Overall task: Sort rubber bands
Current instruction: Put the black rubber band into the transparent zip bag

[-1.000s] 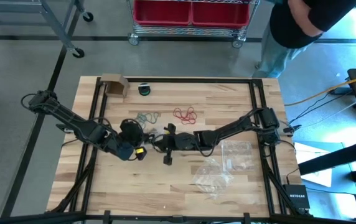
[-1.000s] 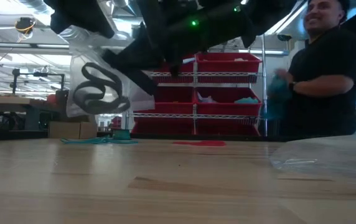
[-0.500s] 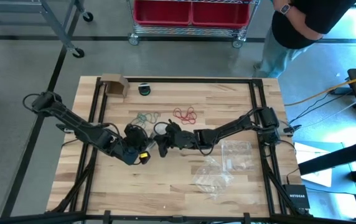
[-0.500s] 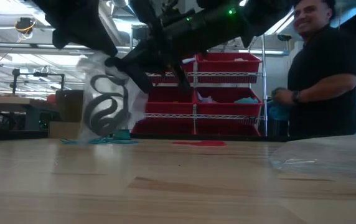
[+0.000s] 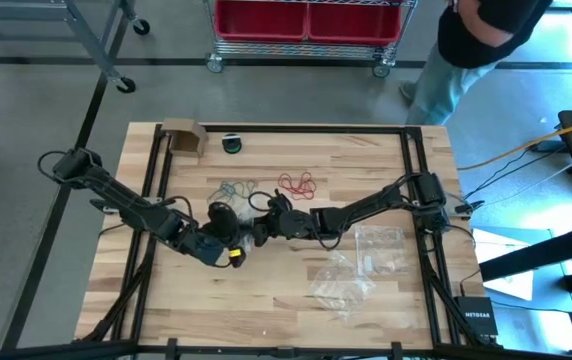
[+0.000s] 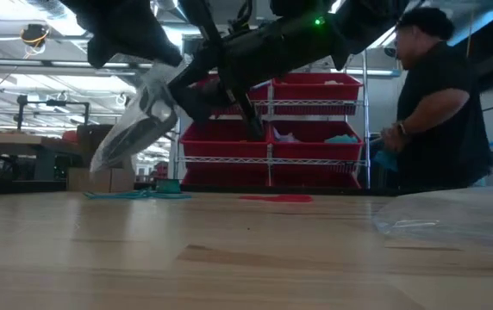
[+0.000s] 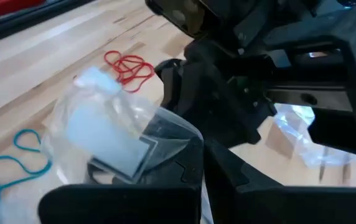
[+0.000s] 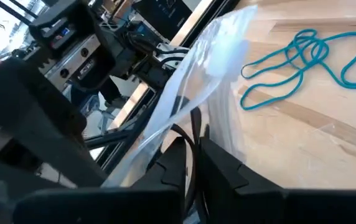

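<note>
2 dark arms meeting over the pale wooden table (image 5: 366, 300), a clear plastic zip bag (image 6: 134, 120) of black rubber bands (image 8: 187, 155) slung between them. Left end effector (image 5: 228, 240) pressed together on the bag; right end effector (image 5: 262, 228) just beside it, fingers nearly closed at the mouth. Teal rubber bands (image 5: 234, 188) and red rubber bands (image 5: 298, 183) loose beyond, the right arm nearer.

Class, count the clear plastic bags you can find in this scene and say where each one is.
3: one bag held up between both grippers above mid-table, and two empty bags, and, lying on the table by the right arm. More may be hidden.
</note>
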### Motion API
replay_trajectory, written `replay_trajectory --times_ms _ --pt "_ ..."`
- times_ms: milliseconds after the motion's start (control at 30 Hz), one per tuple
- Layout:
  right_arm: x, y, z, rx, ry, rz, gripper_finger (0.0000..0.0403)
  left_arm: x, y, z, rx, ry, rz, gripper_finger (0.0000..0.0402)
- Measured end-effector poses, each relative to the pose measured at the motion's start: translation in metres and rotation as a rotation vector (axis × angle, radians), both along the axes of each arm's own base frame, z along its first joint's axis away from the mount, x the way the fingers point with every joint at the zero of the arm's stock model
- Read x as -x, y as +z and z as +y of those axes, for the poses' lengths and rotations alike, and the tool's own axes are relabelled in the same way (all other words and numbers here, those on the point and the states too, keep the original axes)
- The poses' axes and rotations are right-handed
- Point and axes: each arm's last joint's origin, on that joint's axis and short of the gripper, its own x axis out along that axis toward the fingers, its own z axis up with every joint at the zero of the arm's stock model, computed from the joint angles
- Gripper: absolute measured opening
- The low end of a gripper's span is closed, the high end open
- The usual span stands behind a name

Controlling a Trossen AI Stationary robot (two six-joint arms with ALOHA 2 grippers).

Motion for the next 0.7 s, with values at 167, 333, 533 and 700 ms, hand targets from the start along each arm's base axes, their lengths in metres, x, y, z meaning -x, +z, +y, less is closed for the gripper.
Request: replay_trajectory --times_ms 167,333,533,700 --pt "0.0 0.0 0.0 0.013 0.004 0.002 0.0063 0.002 -0.005 0.003 -0.006 0.011 0.02 0.0" --pt "0.0 0.0 0.0 0.145 0.047 0.029 0.0119 0.008 -0.015 0.006 0.013 0.054 0.073 0.0" --pt "0.001 -0.004 -0.001 0.254 0.088 0.083 0.0178 0.012 -0.019 0.008 0.03 0.091 0.099 0.0" --pt "0.001 -0.004 -0.001 0.35 0.123 0.103 0.0188 0.013 -0.02 0.01 0.02 0.101 0.108 0.0"
